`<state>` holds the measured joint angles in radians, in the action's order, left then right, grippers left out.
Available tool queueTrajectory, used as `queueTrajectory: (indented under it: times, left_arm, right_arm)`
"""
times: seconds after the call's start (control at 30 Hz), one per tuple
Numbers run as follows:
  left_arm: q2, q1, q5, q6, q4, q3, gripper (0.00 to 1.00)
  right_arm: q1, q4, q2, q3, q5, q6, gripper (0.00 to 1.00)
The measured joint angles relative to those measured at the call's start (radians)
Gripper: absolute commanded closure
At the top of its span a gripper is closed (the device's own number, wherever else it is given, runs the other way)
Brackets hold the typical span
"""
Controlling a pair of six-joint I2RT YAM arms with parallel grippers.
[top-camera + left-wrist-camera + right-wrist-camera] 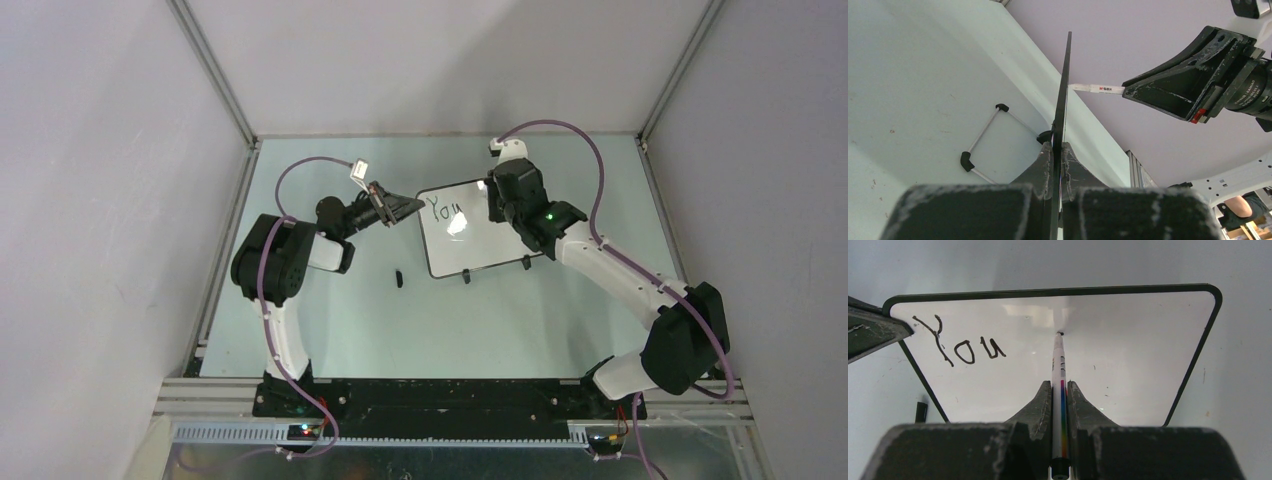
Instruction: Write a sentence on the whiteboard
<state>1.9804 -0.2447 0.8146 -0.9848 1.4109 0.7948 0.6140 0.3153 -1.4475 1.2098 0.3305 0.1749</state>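
Observation:
The whiteboard (pixel 470 245) stands tilted on its two black feet mid-table. Its black frame shows edge-on in the left wrist view (pixel 1065 75). Of the sentence, the black word "You" (pixel 960 342) sits at the board's upper left (pixel 446 211). My left gripper (pixel 405 208) is shut on the board's left edge (pixel 1058 145). My right gripper (pixel 1059 385) is shut on a white marker (pixel 1058 360) with a rainbow stripe. The marker's black tip touches the whiteboard (pixel 1128 355) to the right of "You". The right gripper (pixel 497 205) hangs over the board's top right.
A small black cap (pixel 398 277) lies on the pale green table left of the board's near corner, also seen as a cap (pixel 921 411) in the right wrist view. The board's wire foot (pixel 980 142) rests on the table. Grey walls close in the table's sides.

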Motion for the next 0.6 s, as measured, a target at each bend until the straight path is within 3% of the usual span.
queueTrajectory:
  times: [0.6]
  left_arm:
    - [0.0,0.0,0.002,0.0,0.0,0.0,1.0]
  right_arm:
    - [0.022,0.003,-0.003,0.0,-0.052,-0.003,1.0]
